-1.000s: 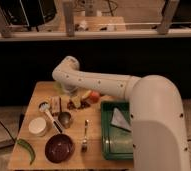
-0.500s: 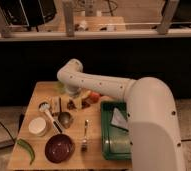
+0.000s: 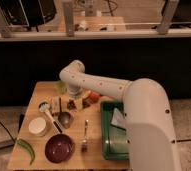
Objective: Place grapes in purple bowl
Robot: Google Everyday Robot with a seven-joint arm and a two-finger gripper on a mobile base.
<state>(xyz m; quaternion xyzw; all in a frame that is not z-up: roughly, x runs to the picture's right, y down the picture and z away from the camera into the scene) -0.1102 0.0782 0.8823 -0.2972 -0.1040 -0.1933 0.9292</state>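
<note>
The grapes (image 3: 70, 104) are a small dark reddish cluster lying on the wooden table (image 3: 39, 92), just above the metal cup (image 3: 65, 119). My gripper (image 3: 75, 98) hangs from the white arm's wrist, directly over or touching the grapes, with its tip hidden by the wrist. The purple bowl (image 3: 59, 148), dark maroon and glossy, sits empty near the table's front edge, well in front of the gripper.
A white round container (image 3: 37, 126) and a green pepper (image 3: 26, 149) lie at the front left. A ladle (image 3: 45, 107), a fork (image 3: 84, 137), an orange-red fruit (image 3: 94, 96) and a green tray (image 3: 114, 145) holding white paper (image 3: 118, 119) surround the spot.
The arm's elbow has shifted a little to the left and down, bringing the wrist lower over the grapes. The objects on the table have not moved.
</note>
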